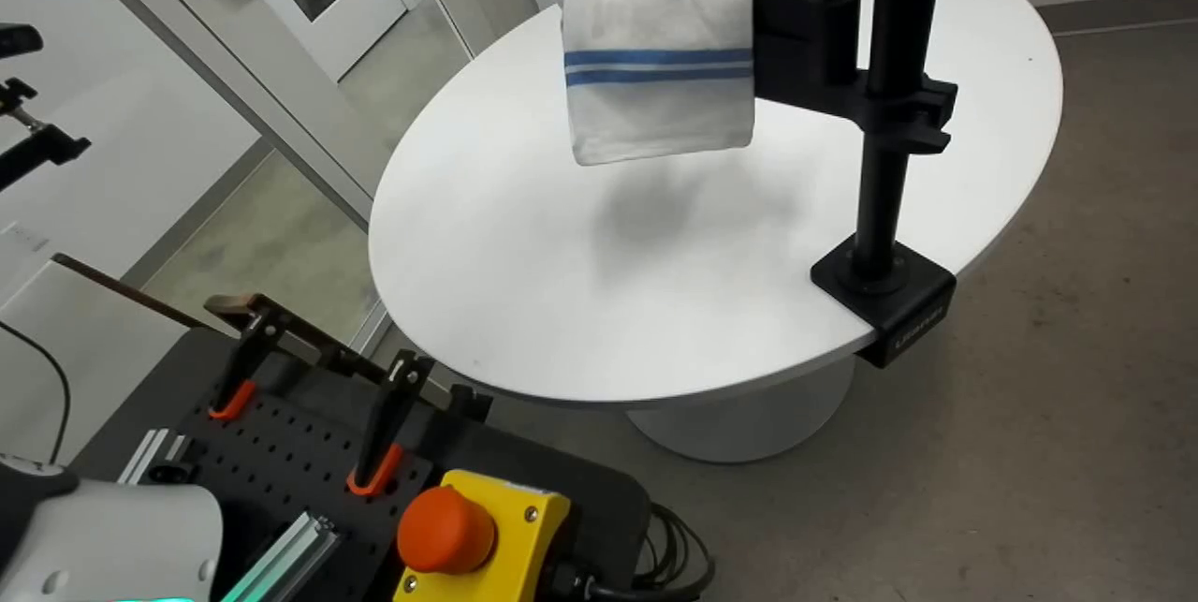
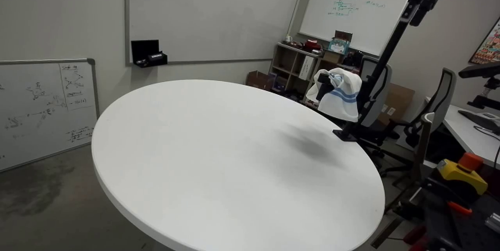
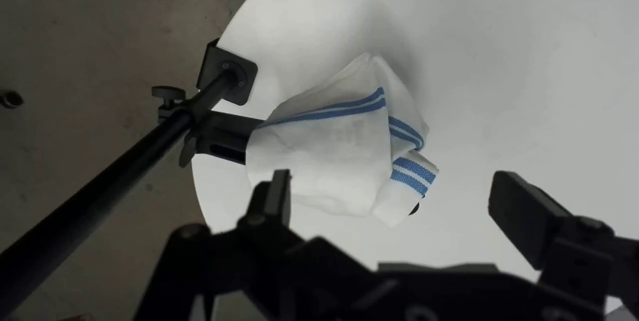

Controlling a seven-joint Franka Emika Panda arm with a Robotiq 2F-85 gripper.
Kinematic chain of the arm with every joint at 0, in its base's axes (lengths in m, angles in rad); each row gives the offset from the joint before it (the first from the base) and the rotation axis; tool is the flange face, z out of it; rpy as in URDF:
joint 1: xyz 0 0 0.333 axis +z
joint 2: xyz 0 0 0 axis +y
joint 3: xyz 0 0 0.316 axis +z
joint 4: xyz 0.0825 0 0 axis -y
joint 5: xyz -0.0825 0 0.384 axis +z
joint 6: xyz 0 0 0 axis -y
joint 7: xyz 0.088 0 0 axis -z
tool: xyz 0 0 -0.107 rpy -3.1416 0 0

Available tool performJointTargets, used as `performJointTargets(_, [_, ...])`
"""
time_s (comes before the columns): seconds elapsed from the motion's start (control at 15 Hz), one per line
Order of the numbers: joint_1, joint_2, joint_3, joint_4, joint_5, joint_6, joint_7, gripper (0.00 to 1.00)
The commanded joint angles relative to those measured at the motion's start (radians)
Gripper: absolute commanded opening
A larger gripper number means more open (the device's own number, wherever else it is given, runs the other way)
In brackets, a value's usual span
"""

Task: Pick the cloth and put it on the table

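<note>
Wrist view: holds the pincer (image 3: 393, 188) wide apart, gripping nothing; sees the cloth (image 3: 324, 156) draped over the black bracket (image 3: 224, 129), above the worktop (image 3: 499, 86). Seems at the pre-grasp step. Needs to line up, close on a fold and lift clear.

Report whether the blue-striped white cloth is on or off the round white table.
Off: the cloth hangs on the black pole stand, lower edge clear of the table.

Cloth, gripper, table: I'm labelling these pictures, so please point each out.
Cloth (image 1: 660, 27): in an exterior view, white front above the blue stripes.
Gripper (image 3: 391, 193): in the wrist view, midway between its open jaws.
Table (image 2: 230, 157): in an exterior view, bare white top.
</note>
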Motion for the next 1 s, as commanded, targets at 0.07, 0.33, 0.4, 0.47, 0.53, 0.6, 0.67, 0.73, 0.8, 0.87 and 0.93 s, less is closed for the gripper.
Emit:
performJointTargets(0.07, [0.0, 0.14, 0.011, 0.049, -0.003, 0.106, 0.034, 1.0])
performJointTargets(0.33, [0.006, 0.249, 0.013, 0.078, 0.014, 0.212, 0.036, 1.0])
performJointTargets(0.4, [0.008, 0.281, 0.014, 0.091, 0.017, 0.237, 0.037, 1.0])
performJointTargets(0.47, [0.008, 0.309, 0.017, 0.102, 0.017, 0.256, 0.041, 1.0])
performJointTargets(0.53, [0.009, 0.338, 0.019, 0.115, 0.012, 0.271, 0.046, 1.0])
performJointTargets(0.6, [0.01, 0.366, 0.022, 0.128, 0.006, 0.284, 0.053, 1.0])
performJointTargets(0.67, [0.01, 0.394, 0.025, 0.141, -0.001, 0.295, 0.062, 1.0])
performJointTargets(0.73, [0.01, 0.423, 0.027, 0.154, -0.009, 0.308, 0.073, 1.0])
performJointTargets(0.8, [0.011, 0.447, 0.028, 0.165, -0.016, 0.321, 0.085, 1.0])
performJointTargets(0.87, [0.012, 0.471, 0.029, 0.178, -0.019, 0.325, 0.097, 1.0])
performJointTargets(0.93, [0.014, 0.493, 0.029, 0.191, -0.022, 0.328, 0.105, 1.0])
